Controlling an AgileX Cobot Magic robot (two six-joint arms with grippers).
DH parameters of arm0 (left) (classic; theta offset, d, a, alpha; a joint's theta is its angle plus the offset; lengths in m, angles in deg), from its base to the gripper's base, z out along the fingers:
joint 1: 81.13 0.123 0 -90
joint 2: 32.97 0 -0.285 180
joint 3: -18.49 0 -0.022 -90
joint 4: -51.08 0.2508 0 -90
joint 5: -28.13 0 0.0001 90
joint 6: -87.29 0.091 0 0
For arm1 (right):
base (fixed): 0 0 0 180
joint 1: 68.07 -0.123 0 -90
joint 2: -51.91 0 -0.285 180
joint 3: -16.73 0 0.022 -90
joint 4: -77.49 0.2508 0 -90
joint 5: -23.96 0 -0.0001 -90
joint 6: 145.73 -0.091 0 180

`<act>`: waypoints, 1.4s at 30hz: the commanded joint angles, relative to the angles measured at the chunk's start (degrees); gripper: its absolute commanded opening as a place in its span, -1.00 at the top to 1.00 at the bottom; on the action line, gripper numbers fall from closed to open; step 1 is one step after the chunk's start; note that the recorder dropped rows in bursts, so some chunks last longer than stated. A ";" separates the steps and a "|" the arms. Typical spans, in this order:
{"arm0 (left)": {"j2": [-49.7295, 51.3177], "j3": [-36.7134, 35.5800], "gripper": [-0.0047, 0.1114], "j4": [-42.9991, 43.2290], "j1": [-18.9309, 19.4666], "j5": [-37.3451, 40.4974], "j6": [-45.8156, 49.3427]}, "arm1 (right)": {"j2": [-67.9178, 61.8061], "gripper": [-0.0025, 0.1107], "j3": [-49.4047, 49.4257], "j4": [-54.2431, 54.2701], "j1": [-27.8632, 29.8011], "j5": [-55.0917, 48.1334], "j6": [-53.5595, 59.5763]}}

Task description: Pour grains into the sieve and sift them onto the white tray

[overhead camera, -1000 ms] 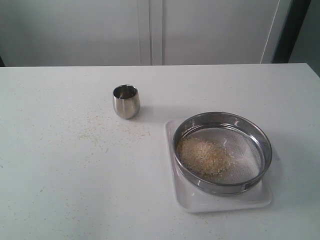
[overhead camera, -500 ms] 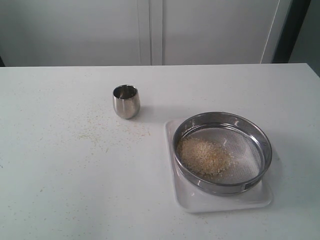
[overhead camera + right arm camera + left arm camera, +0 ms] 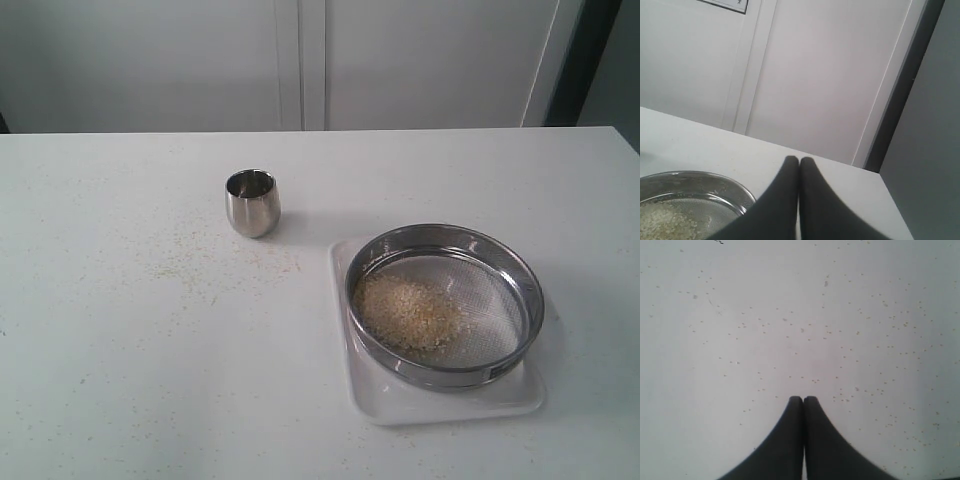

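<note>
The round steel sieve (image 3: 445, 305) rests on the white tray (image 3: 390, 405) at the right front of the table. A pile of pale grains (image 3: 408, 313) lies on its mesh, toward the left side. Neither arm shows in the exterior view. My left gripper (image 3: 803, 399) is shut and empty, above bare tabletop dotted with stray grains (image 3: 880, 360). My right gripper (image 3: 799, 160) is also shut and empty, beside the sieve (image 3: 695, 192), whose rim and grains (image 3: 662, 222) show at the edge of the right wrist view.
A small steel cup (image 3: 252, 202) stands upright on the white table (image 3: 120, 350), left of and behind the tray. Loose grains (image 3: 200, 265) are scattered on the table in front of the cup. White cabinet doors (image 3: 300, 60) stand behind the table.
</note>
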 commanded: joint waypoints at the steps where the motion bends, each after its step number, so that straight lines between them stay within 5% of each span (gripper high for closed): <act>1: -0.44 -0.23 0.92 -0.40 0.17 1.00 0.19 | 0.29 0.96 0.29 -0.18 -0.24 3.78 -0.70; 15: -0.44 -0.23 0.92 -0.40 0.17 1.00 0.19 | 0.29 0.96 0.29 0.90 -0.24 14.98 -0.70; 28: -0.44 -0.23 0.92 -0.40 0.17 1.00 0.19 | -3.44 0.96 -12.45 2.76 -0.24 -3.75 -0.70; 42: -0.44 -0.23 0.92 -0.40 0.17 1.00 0.19 | -37.87 0.96 -30.25 6.45 -0.24 -18.74 -0.70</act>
